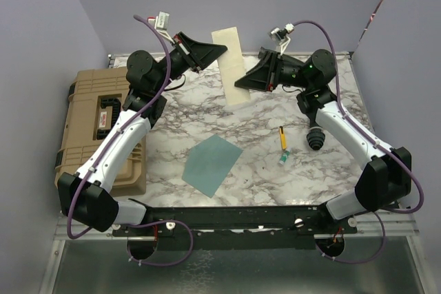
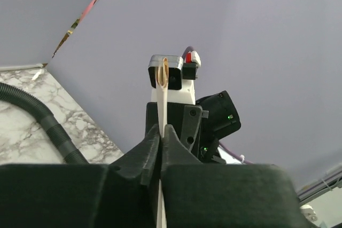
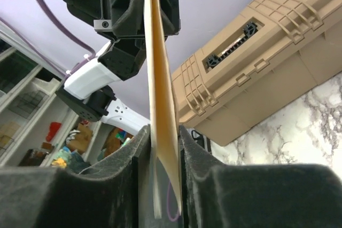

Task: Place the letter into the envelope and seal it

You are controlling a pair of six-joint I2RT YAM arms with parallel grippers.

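L end effector [image 1: 220, 50] clamped on letter, R end effector [image 1: 241, 82] parted around it, envelope [image 1: 212, 163] flat on table [image 1: 310, 177].

Top external: looked down on the letter [image 1: 231, 63] from above, distant. Left wrist, right wrist: close, edge-on to the letter, faced each other across it. All three shared it.

Lab booth: purple walls [image 1: 62, 18], marble table [image 1: 289, 184].

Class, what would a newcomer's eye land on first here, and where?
The tan letter hangs in mid-air over the far side of the marble table, pinched by the left gripper, with the right gripper open around it. The teal envelope lies flat mid-table; a tan case sits at the left.
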